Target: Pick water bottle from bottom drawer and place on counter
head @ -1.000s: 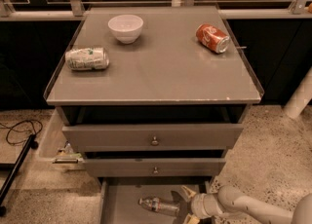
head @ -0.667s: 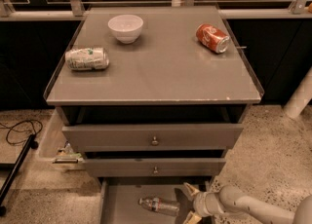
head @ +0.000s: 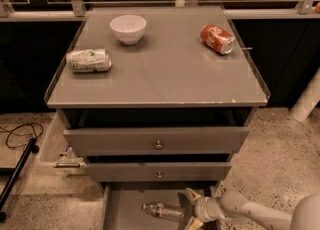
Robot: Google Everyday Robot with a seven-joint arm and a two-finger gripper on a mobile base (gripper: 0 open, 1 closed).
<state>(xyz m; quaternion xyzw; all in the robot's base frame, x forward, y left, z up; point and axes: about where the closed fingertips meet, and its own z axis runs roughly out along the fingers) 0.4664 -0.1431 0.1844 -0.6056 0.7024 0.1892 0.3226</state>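
Observation:
The water bottle [head: 161, 210] lies on its side on the grey floor of the open bottom drawer [head: 127, 214], cap to the left. My gripper [head: 192, 210] reaches in from the lower right, just right of the bottle's base. Its fingers [head: 192, 196] are spread apart, one above and one below, and hold nothing. The counter [head: 165, 69] is the broad grey top above the drawers.
On the counter sit a white bowl [head: 128, 28], a crushed silver-green can [head: 89, 60] on the left and a red soda can [head: 217, 39] on the right. Two upper drawers with knobs [head: 158, 144] stand slightly open. A black cable [head: 17, 139] lies on the floor at left.
My gripper has moved slightly left, closer to the bottle's base. The bottle has not moved.

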